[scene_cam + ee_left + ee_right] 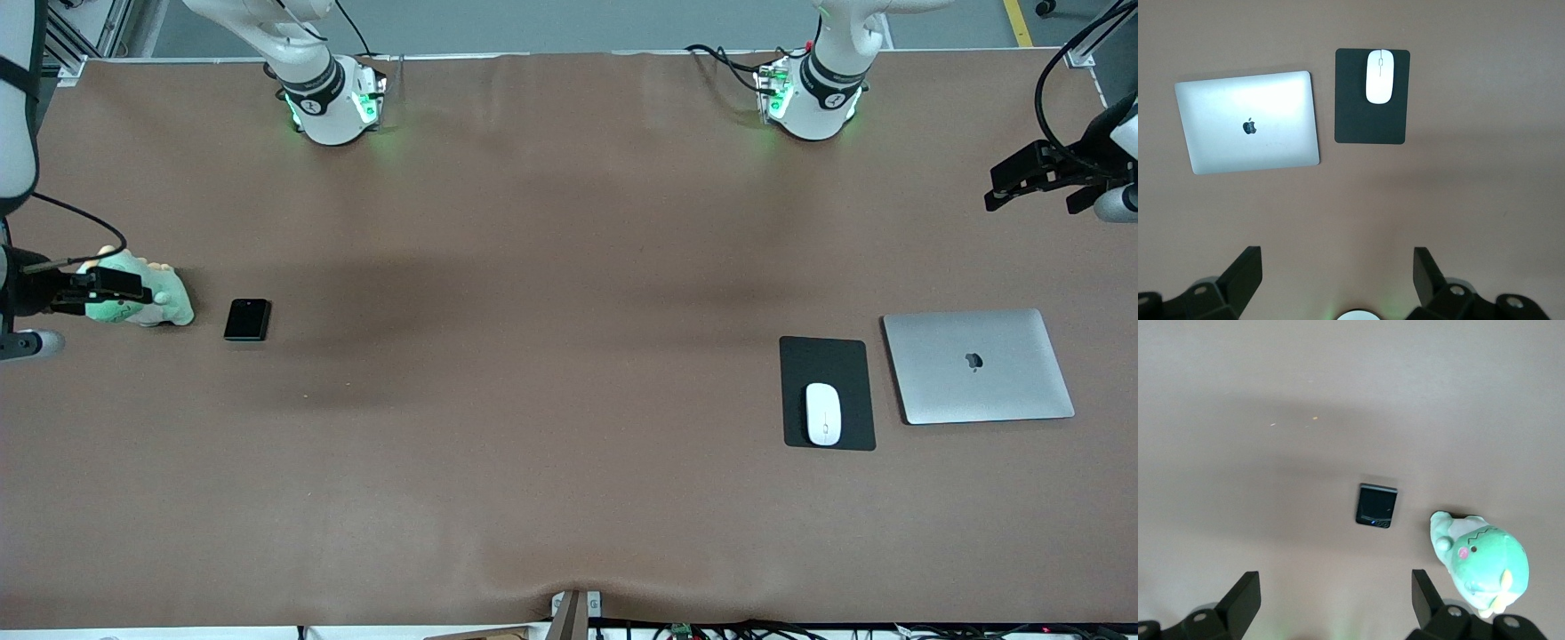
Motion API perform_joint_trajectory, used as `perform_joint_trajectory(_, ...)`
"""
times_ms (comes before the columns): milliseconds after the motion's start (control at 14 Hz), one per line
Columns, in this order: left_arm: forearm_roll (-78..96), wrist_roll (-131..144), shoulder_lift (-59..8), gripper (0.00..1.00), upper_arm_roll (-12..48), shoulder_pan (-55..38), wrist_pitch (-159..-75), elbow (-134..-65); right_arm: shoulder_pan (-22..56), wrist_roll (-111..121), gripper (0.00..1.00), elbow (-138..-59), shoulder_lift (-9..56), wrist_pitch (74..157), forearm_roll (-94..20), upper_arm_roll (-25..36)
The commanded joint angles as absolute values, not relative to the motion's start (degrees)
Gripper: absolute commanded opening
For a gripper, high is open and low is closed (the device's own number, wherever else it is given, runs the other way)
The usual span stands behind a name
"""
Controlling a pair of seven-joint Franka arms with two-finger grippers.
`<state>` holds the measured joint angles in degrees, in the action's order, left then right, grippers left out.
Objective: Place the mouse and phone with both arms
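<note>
Both grippers spread wide above the table, holding nothing

We see the mouse (823, 413) on the mouse pad (827, 356) beside the Apple-logo laptop (978, 365); right wrist view shows the toy's (1485, 560) face beside the phone (1376, 506); left gripper (1338, 280) and right gripper (1336, 600) hang over bare cloth

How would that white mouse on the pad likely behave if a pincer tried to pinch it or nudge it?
The mouse looks smooth and domed, so fingers may slip off unless they close across its narrow sides. It lies flat and low on the mouse pad, so it should slide, not roll or tip. It looks rigid and probably light. The left pincer is open, above the table.
</note>
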<state>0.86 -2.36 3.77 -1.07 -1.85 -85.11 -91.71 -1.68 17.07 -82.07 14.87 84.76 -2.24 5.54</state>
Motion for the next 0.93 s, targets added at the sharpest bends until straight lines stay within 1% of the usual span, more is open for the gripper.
perform_joint_trajectory(0,0.2,-2.9,3.3,1.0,-0.8,-1.9,-83.5,-90.3,1.1,15.7,1.0,-80.4,12.9,80.5,-2.4,5.2)
perform_joint_trajectory(214,-0.1,-3.3,3.3,1.0,-0.8,-1.9,-83.5,-90.4,6.4,8.4,1.0,-82.3,11.6,77.6,-1.7,5.2)
perform_joint_trajectory(286,-0.7,-3.3,3.3,1.0,-0.7,-2.0,-83.5,-90.4,7.9,4.9,1.0,-84.1,11.2,78.1,-1.1,5.4)
perform_joint_trajectory(357,-0.7,-3.3,3.3,1.0,-0.7,-2.0,-83.5,-90.4,8.8,2.7,1.0,-84.3,10.4,79.6,1.7,5.3)
perform_joint_trajectory(429,-0.7,-3.3,3.3,1.0,-0.7,-2.1,-83.5,-90.4,8.3,3.0,1.0,-84.1,8.2,82.4,1.8,5.3)
perform_joint_trajectory(500,-0.7,-3.3,3.3,1.0,-0.7,-2.1,-83.5,-90.4,7.8,4.9,1.0,-83.7,7.5,82.7,0.2,5.4)
perform_joint_trajectory(643,-0.7,-3.3,3.3,1.0,-0.7,-2.1,-83.5,-90.4,7.6,6.2,1.0,-86.6,6.2,83.5,-1.3,5.6)
perform_joint_trajectory(786,-0.7,-3.3,3.3,1.0,-0.7,-2.1,-83.5,-90.4,7.2,7.1,1.0,-85.5,6.5,83.3,0.3,5.7)
perform_joint_trajectory(857,-0.7,-3.3,3.3,1.0,-0.7,-2.1,-83.5,-90.4,5.6,8.1,1.0,-85.0,6.8,83.1,0.1,5.8)
